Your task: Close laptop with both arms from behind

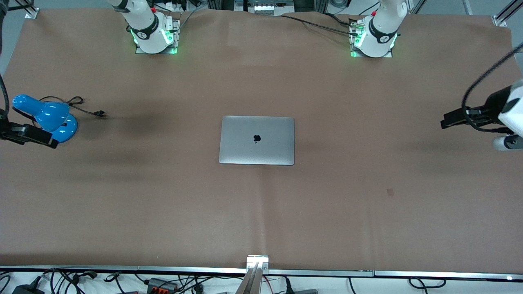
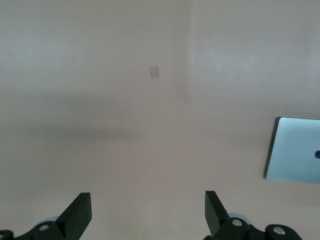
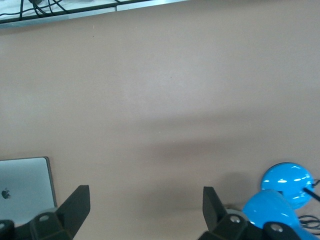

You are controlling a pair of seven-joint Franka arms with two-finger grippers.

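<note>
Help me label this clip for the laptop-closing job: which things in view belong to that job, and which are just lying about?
Part of the job:
laptop, lid already shut, mid-table
left gripper, open, waiting over the left arm's end of the table
right gripper, open, over the lamp

Lying about:
blue desk lamp with its black cord, at the right arm's end

Front view: high, across the desk (image 1: pixel 122 204) from both bases, looking steeply down over the whole top. Wrist views: each close above its own spread pincer tips, angled down at bare desk. Shared by all three: the closed laptop (image 1: pixel 256 140) (image 2: pixel 295 150) (image 3: pixel 25 187), cropped at both wrist pictures' edges.
</note>
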